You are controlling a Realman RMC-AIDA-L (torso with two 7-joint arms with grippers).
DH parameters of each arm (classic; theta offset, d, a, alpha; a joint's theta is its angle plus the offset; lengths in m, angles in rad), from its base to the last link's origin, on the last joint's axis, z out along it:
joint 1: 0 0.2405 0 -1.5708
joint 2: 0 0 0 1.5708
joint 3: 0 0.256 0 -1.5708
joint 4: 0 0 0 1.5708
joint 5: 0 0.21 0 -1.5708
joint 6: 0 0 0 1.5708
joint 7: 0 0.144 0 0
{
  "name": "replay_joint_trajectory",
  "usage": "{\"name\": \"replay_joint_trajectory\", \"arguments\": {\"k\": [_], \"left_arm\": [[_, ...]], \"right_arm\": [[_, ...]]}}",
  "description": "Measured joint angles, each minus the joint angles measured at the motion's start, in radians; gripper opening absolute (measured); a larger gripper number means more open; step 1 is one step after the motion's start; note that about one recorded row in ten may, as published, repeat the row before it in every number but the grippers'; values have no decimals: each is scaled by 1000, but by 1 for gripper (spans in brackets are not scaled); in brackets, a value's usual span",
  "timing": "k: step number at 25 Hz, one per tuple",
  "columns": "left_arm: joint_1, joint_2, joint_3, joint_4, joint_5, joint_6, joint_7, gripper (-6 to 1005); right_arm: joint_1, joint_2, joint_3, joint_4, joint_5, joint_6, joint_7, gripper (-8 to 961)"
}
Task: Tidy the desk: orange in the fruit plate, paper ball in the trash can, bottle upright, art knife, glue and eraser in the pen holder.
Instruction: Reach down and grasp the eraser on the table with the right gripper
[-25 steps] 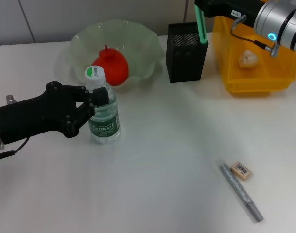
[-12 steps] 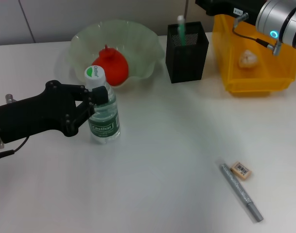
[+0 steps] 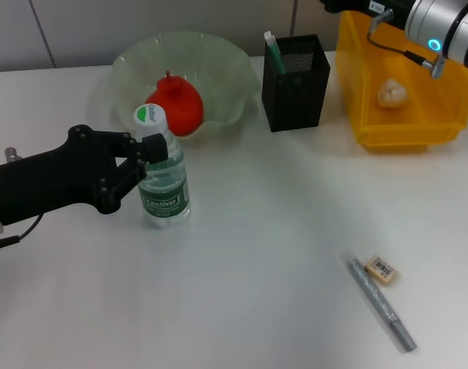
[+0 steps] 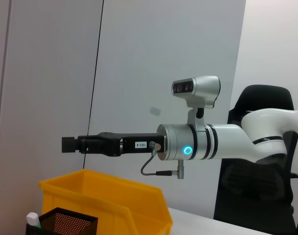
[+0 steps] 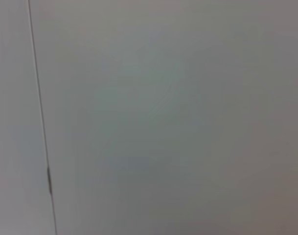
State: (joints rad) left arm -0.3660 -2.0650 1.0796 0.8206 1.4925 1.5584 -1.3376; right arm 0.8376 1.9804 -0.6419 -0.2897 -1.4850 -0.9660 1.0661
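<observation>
The bottle stands upright on the table. My left gripper is at its shoulder, jaws closed. The orange lies in the fruit plate. The glue, a green and white stick, stands in the pen holder. The paper ball lies in the trash can. The eraser and the grey art knife lie together at the near right. My right arm is above the trash can; its gripper shows in the left wrist view.
The pen holder and trash can stand side by side at the table's far right, with the fruit plate to their left. A black office chair stands behind the table.
The glue stick, held above the pen holder a second ago, now stands inside it. My right gripper has pulled up and back. My left gripper has slid slightly left; the bottle has not moved.
</observation>
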Motion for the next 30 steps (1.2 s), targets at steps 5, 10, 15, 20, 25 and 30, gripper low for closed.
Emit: {"name": "replay_joint_trajectory", "arguments": {"k": [5,10,15,20,25,30], "left_arm": [[1,0,0,0,0,0,0,22],[-6,0,2,0,0,0,0,22],[-10,0,8,4,0,0,-2,22],[-13,0,9,3,0,7,0,22],[-13,0,10,2,0,20,0,22],[-9,-1,10,2,0,24,0,22]], "right_arm": [[-72,32,-99,-142,0,-21,121,290],[-216,76,-274,-404,-17,-14,363,290],[-305,83,-353,-635,-265,-70,738,289],[-325,86,-348,-806,-525,-267,1075,288],[-324,86,-346,-934,-665,-451,1293,286],[-319,86,-348,-1051,-780,-617,1436,284]]}}
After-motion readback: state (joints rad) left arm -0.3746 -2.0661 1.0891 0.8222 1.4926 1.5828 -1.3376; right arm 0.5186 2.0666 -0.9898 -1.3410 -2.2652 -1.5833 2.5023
